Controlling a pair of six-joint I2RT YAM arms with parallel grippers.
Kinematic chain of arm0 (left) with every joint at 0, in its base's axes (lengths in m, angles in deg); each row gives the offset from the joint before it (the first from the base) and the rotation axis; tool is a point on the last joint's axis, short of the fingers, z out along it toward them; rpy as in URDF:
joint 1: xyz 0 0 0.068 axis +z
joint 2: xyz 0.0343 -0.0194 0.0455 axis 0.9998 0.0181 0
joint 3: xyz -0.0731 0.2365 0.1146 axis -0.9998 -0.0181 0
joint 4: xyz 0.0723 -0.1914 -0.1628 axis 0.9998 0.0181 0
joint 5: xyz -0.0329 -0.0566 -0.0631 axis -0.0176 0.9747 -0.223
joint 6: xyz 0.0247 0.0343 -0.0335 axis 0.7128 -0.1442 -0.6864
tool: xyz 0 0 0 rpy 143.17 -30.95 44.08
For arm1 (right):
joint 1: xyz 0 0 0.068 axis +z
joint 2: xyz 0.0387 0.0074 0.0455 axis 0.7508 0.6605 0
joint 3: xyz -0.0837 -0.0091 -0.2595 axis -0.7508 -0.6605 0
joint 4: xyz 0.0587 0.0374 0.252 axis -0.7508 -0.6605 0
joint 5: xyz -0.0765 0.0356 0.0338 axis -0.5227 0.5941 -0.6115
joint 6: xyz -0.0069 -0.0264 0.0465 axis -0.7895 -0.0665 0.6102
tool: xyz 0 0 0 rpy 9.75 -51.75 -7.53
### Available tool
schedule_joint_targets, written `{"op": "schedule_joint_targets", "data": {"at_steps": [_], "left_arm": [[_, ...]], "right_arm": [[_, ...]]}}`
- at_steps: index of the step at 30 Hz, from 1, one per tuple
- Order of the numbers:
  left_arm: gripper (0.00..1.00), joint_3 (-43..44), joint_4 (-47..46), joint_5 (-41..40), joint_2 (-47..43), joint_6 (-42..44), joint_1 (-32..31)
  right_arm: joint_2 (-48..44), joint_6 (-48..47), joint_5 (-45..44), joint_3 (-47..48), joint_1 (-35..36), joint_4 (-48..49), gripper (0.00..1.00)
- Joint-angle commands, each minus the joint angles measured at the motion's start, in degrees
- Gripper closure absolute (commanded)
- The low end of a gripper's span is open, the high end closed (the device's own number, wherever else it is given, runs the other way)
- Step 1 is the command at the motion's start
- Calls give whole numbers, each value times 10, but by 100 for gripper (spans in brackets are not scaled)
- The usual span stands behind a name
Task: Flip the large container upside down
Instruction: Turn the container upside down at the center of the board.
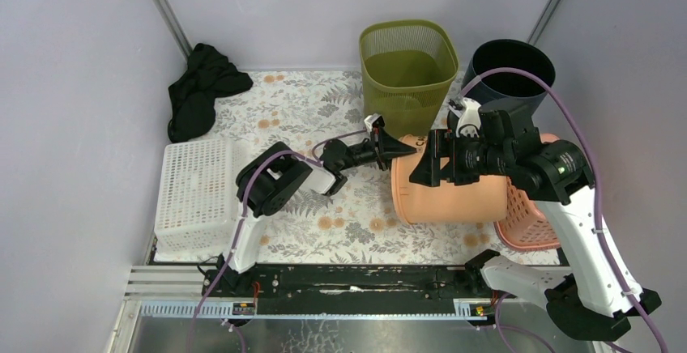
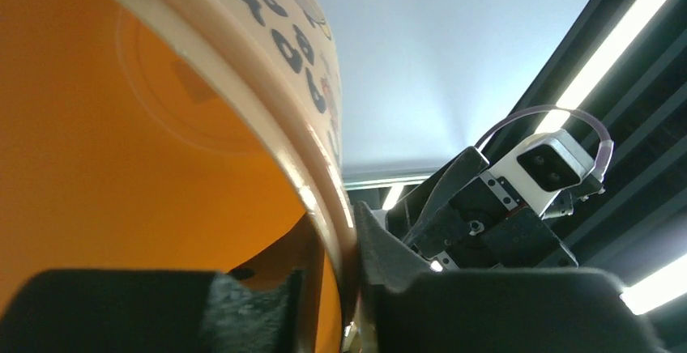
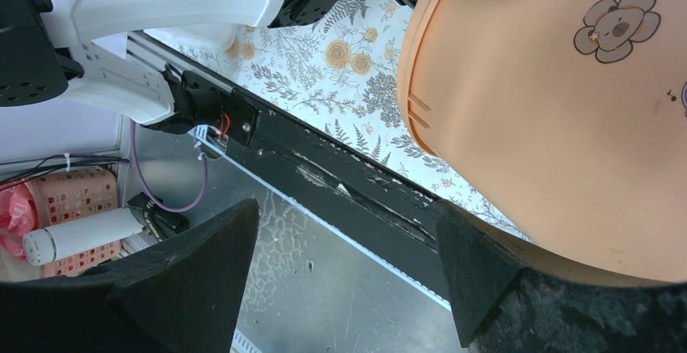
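Peach container (image 1: 454, 195) lies on its side on floral mat (image 1: 324, 110). Left gripper (image 1: 394, 149) pinches its rim. Right gripper (image 1: 428, 160) is spread wide, 1 finger (image 3: 478, 280) against the wall.

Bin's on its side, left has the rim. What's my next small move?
Probably roll the left gripper so the pinched rim tips toward the table: the orange bin lies sideways, and the right gripper is open beside its wall, not gripping.

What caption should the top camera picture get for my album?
Left claw pinches the rim of the large orange container, tipped on its side, while the open right claw hovers over it.
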Motion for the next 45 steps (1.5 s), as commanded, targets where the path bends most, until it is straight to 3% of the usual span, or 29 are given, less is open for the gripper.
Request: {"op": "schedule_joint_targets", "data": {"at_steps": [1,6,12,23,36,45], "left_arm": [[69,-25,-52,6,9,-26,6],[53,-55,-52,18,7,-14,14],[47,-94,-51,41,0,9,30],[46,-127,-49,88,2,35,48],[51,-161,-48,105,6,57,55],[47,-184,-48,116,9,56,64]], "right_arm": [[-7,-13,1,-3,-1,19,14],[-8,-14,1,-11,-1,22,13],[-12,-14,2,-22,-1,24,13],[-17,-10,8,-46,0,37,13],[-49,-3,11,-139,-1,60,13],[-67,1,12,-179,-1,67,13]]}}
